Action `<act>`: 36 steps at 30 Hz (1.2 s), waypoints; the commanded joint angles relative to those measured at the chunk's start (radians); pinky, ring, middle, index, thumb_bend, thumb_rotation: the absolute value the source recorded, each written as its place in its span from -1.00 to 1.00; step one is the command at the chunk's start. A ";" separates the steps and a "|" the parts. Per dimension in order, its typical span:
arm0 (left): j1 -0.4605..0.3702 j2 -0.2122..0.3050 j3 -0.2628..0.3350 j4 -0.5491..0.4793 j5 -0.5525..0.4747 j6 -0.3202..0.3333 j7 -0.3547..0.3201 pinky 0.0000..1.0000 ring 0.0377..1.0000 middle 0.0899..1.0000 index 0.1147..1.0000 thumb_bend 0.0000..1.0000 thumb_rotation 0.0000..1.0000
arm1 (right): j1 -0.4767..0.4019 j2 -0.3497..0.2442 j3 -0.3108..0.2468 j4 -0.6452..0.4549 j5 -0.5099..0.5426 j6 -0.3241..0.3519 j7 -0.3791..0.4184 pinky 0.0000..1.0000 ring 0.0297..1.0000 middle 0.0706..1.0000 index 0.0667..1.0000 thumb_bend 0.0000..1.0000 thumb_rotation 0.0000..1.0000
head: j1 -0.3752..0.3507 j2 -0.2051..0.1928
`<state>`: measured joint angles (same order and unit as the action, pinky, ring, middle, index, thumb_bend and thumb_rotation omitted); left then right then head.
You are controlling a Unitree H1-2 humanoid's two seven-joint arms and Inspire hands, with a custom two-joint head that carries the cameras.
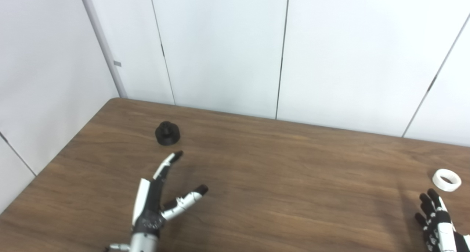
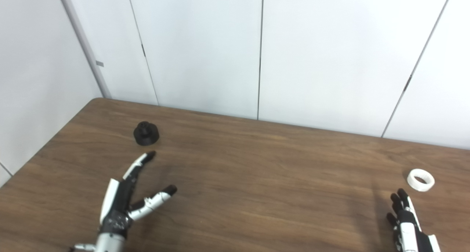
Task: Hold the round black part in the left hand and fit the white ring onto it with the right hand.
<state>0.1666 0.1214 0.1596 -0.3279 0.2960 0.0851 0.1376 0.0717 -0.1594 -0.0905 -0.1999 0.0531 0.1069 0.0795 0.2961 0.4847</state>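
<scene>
The round black part (image 1: 167,133) sits on the brown table (image 1: 279,171) at the back left, a small knob on its top. My left hand (image 1: 158,200) is open just in front of it, fingers stretched toward it and thumb spread wide, not touching it. The white ring (image 1: 446,179) lies flat near the table's right side. My right hand (image 1: 435,220) is low at the bottom right, a little short of the ring, fingers apart and holding nothing; its lower part is cut off by the picture's edge.
White wall panels (image 1: 227,50) stand right behind the table's far edge and along its left side. The table's left edge runs diagonally close to the black part.
</scene>
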 commanded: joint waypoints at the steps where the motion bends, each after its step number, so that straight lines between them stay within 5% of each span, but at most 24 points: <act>1: -0.062 0.061 0.024 -0.042 0.046 0.055 -0.014 1.00 0.98 0.91 0.83 0.85 -0.27 | -0.004 0.005 0.004 -0.027 -0.007 0.011 -0.008 1.00 1.00 0.94 1.00 0.11 1.00 | 0.001 0.002; 8: -0.155 0.188 0.052 0.023 0.111 0.145 -0.035 1.00 1.00 0.89 0.76 0.91 -0.27 | -0.007 0.013 0.009 -0.044 -0.012 0.025 -0.020 1.00 1.00 0.94 1.00 -0.05 1.00 | -0.003 -0.001; 20: -0.318 0.280 0.074 0.244 0.168 0.197 0.007 1.00 1.00 0.89 0.67 0.96 -0.33 | -0.003 0.019 0.023 -0.077 -0.037 0.050 -0.037 1.00 0.99 0.91 1.00 -0.03 1.00 | -0.012 0.001; 36: -0.510 0.371 -0.036 0.512 0.229 0.271 -0.011 1.00 1.00 0.92 0.72 1.00 -0.14 | 0.007 0.037 0.027 -0.096 -0.054 0.065 -0.042 1.00 1.00 0.91 1.00 -0.15 1.00 | -0.026 0.008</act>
<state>-0.2857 0.4485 0.1281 0.1846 0.5104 0.3559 0.1211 0.0841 -0.1243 -0.0647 -0.2657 -0.0003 0.1738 0.0400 0.2715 0.4909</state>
